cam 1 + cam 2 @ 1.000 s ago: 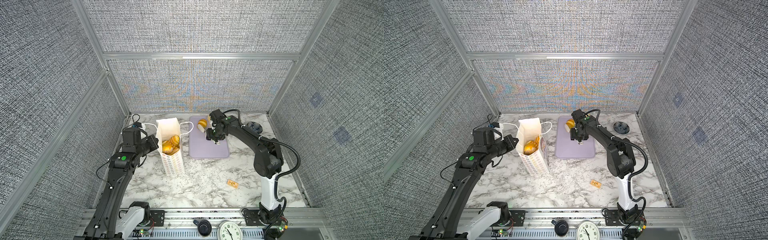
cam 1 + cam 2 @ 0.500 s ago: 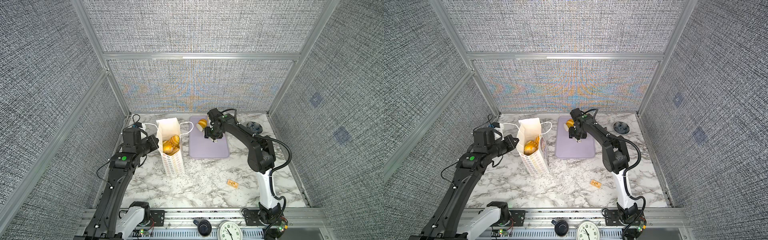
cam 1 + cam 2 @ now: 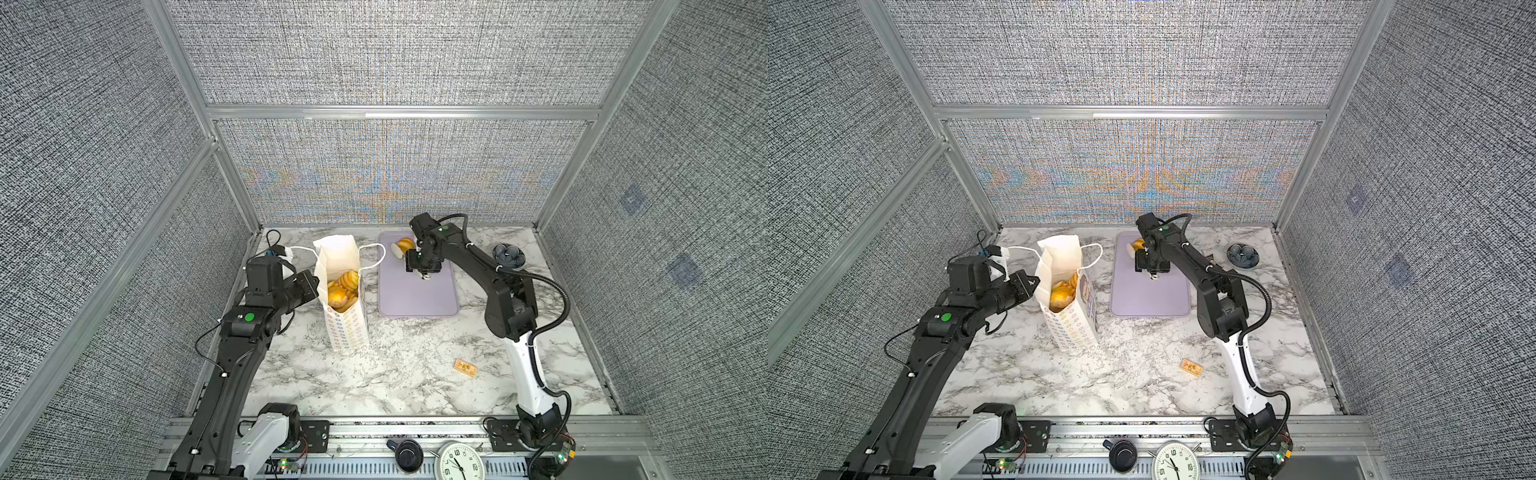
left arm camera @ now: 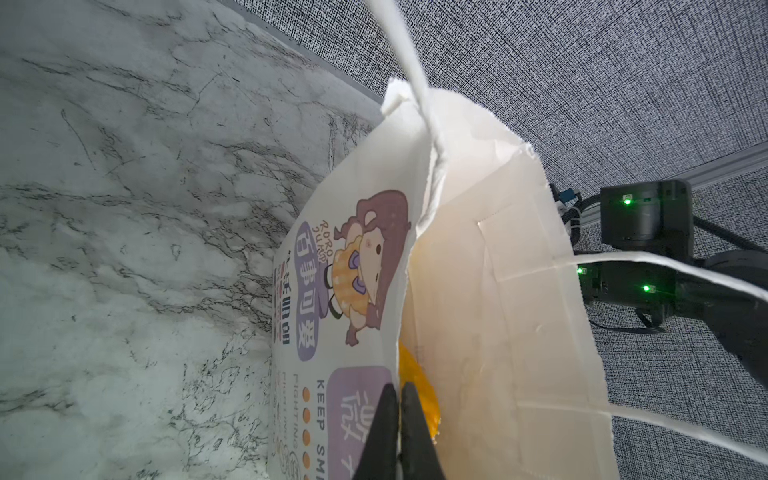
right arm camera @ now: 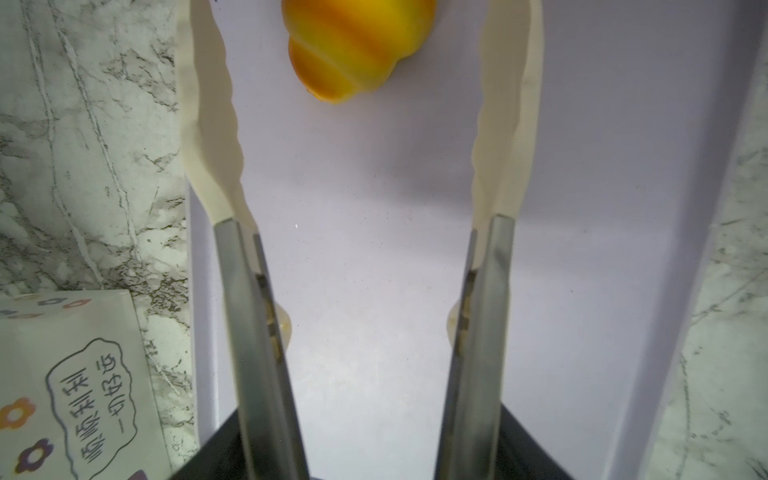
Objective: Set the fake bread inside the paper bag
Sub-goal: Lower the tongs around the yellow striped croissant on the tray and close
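The paper bag (image 3: pixel 347 328) (image 3: pixel 1073 328) (image 4: pixel 478 291) stands upright left of centre, with several pieces of fake bread (image 3: pixel 343 286) (image 3: pixel 1061 295) inside. My left gripper (image 3: pixel 314 284) (image 3: pixel 1034 284) (image 4: pixel 398 399) is shut on the bag's rim, one finger inside and one outside. One ridged golden loaf of fake bread (image 3: pixel 405 245) (image 3: pixel 1138 244) (image 5: pixel 357 45) lies at the far end of the lavender tray (image 3: pixel 415 295) (image 5: pixel 374 208). My right gripper (image 3: pixel 422 266) (image 3: pixel 1150 264) (image 5: pixel 370 449) is part open, holding metal tongs (image 5: pixel 212 104). Their cream tips stand spread on either side of the loaf and touch nothing.
A dark blue bowl (image 3: pixel 508 254) (image 3: pixel 1243 254) sits at the back right. A small tan packet (image 3: pixel 466 367) (image 3: pixel 1191 367) lies on the marble near the right arm's base. The bag's cord handles (image 4: pixel 665 266) hang loose. Walls close in on three sides.
The right arm's elbow has swung left, and the gripper has edged toward the loaf at the tray's far end. The tongs stand a little wider. The left arm and the bag have not moved.
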Controlling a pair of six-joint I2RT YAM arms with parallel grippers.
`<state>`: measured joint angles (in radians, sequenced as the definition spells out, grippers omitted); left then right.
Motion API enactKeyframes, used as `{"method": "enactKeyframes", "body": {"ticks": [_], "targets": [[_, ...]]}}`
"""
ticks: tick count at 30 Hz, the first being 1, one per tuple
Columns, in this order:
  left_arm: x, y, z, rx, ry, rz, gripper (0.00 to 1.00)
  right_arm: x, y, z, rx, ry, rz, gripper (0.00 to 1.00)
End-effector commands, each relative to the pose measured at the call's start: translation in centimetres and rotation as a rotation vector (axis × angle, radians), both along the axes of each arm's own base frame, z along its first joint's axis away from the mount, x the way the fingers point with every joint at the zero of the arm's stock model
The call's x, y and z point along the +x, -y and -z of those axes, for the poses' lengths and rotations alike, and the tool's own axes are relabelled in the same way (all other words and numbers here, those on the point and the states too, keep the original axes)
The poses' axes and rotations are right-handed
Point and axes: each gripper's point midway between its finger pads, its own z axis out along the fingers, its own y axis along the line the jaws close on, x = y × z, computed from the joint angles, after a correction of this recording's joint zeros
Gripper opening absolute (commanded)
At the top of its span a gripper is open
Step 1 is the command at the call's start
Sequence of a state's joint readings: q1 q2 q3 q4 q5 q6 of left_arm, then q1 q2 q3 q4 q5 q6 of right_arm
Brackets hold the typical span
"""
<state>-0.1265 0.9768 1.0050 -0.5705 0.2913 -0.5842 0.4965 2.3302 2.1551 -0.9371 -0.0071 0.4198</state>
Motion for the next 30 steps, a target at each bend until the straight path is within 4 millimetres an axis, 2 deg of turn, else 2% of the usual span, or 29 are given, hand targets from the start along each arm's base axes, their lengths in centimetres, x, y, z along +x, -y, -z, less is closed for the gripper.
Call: {"method": "enactKeyframes", "body": {"ticks": [1, 15, 23, 30], "targets": [[-0.2, 0.1, 0.1, -0.002, -0.006, 0.011, 0.06, 0.1, 0.2, -0.1, -0.013, -0.004, 0.015, 0.66], [-0.1, 0.2, 0.2, 0.001, -0.007, 0.017, 0.06, 1.5, -0.5, 1.3, -0.023, -0.001, 0.031, 0.64], [-0.3, 0.1, 0.3, 0.005, -0.010, 0.016, 0.06, 1.8, -0.6, 2.0, -0.015, -0.004, 0.037, 0.56], [-0.3, 0.1, 0.2, 0.007, -0.006, 0.015, 0.06, 1.4, -0.5, 1.5, -0.006, -0.005, 0.033, 0.47]]}}
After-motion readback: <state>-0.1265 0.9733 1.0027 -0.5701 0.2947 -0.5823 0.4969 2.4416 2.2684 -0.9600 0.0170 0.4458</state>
